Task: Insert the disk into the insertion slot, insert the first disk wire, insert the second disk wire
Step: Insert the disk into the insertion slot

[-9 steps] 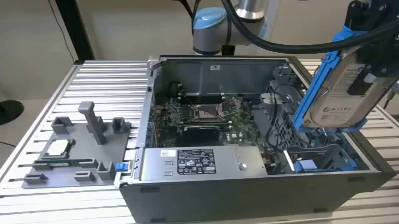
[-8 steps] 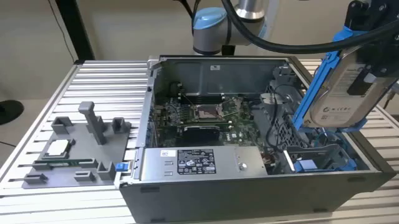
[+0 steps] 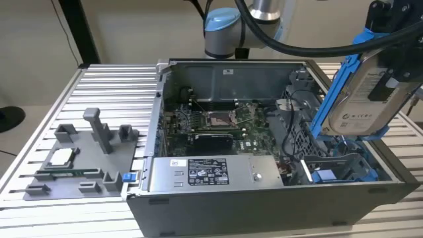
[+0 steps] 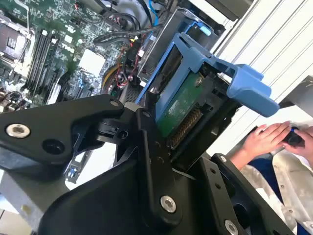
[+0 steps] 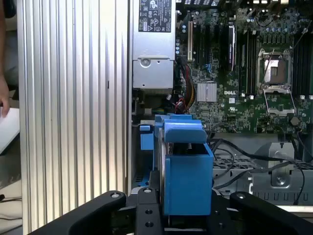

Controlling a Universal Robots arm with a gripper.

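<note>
On the exterior view's left, a grey parts tray [image 3: 73,168] sits on the ribbed desk [image 3: 112,94] beside the open computer case [image 3: 264,208]. At the right, the tool [image 3: 391,74] clamps the disk [image 3: 362,101], tilted nearly on edge in its blue carrier, above the insertion slot [image 3: 337,166] and not yet in it. The second wrist view shows the disk's green circuit board [image 4: 183,107] and a person's hands [image 4: 266,139]. The first wrist view shows the power supply [image 5: 152,58] and motherboard [image 5: 230,103] beyond the carrier.

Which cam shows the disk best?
Exterior view: the disk hangs tilted over the case, white label and blue carrier visible. Second wrist view shows its green circuit-board side; first wrist view, the carrier's blue end.
</note>
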